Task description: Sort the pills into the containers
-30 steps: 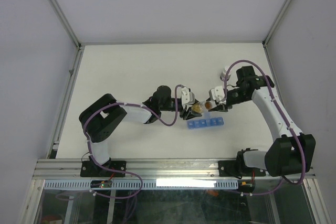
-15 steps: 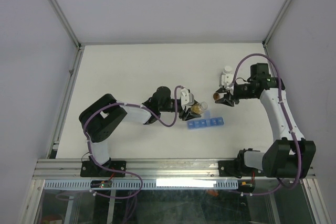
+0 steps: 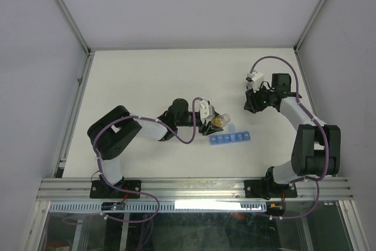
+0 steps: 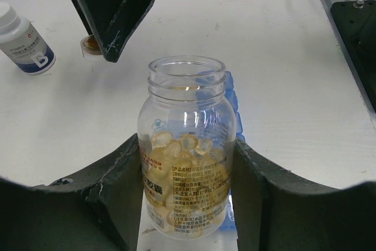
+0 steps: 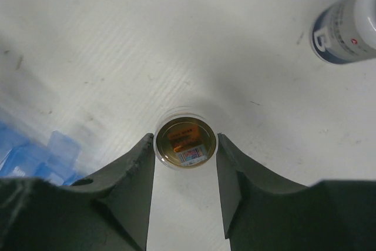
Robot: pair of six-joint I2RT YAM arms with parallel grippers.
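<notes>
Left gripper (image 4: 187, 140) is pressed against both sides of the clear bottle (image 4: 187, 80). The bottle has no lid and is held tilted above the table, just behind the left end of the pill organizer (image 3: 230, 139). The pills (image 4: 176, 151) (pale amber capsules, heaped together) are all inside this bottle, in about its lower half. I can see none in the organizer's compartments, though these are too small in the top view to be sure.

Right gripper (image 5: 185, 145) is behind the organizer's right end and well apart from it, low over the table (image 3: 147, 74). Its fingers touch the round cap (image 5: 185, 136) on both sides, so it seems to pinch it. The white-capped bottle (image 5: 346, 24) stands near the cap, on the side away from the organizer.

The main danger, I think, is in the pouring. The bottle mouth looks at least as wide as one compartment. If the left arm tilts it too quickly, many capsules may come out together, overflow the small square and roll over the table. The bottle is also smooth and round, and it could turn or slide between the fingers when it leans. Nothing holds the organizer, so a touch from the bottle neck could push it away. On the right side, a careless release may leave the cap rolling, or the arm may knock over the white-capped bottle.
</notes>
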